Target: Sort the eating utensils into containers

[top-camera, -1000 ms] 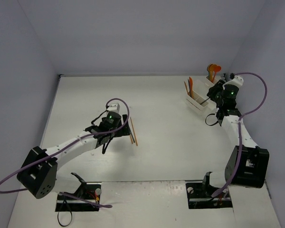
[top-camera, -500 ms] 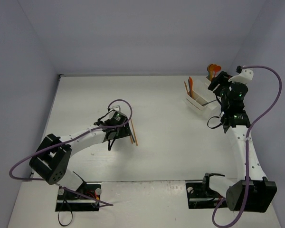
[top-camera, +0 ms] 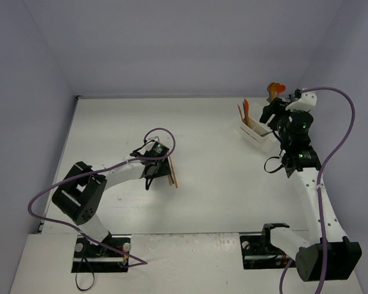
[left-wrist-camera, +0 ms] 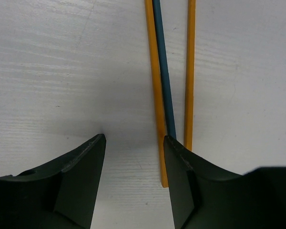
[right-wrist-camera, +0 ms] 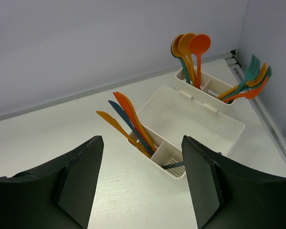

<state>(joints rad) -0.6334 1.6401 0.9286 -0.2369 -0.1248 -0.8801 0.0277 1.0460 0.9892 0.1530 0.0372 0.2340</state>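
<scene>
Three thin utensil handles lie side by side on the table: an orange one (left-wrist-camera: 155, 71), a teal one (left-wrist-camera: 163, 71) and another orange one (left-wrist-camera: 190, 71), also seen as a small bundle (top-camera: 171, 168) from above. My left gripper (left-wrist-camera: 133, 143) is open just above the table. The first orange handle lies just inside its right finger and the teal one runs under that finger. My right gripper (right-wrist-camera: 143, 143) is open and holds nothing, above the white containers (right-wrist-camera: 157, 160). Knives (right-wrist-camera: 128, 117) stand in the near bin. A dark blue utensil (right-wrist-camera: 174, 165) lies in the compartment beside them.
Orange and teal spoons (right-wrist-camera: 193, 47) and forks (right-wrist-camera: 250, 81) stand in the far bin (right-wrist-camera: 214, 88). A wide perforated tray (right-wrist-camera: 200, 119) sits between the bins. The containers (top-camera: 254, 131) stand in the back right corner by the walls.
My left gripper has come down to the handles and its jaws have narrowed. My right gripper has opened wide and lifted back from the near bin.
</scene>
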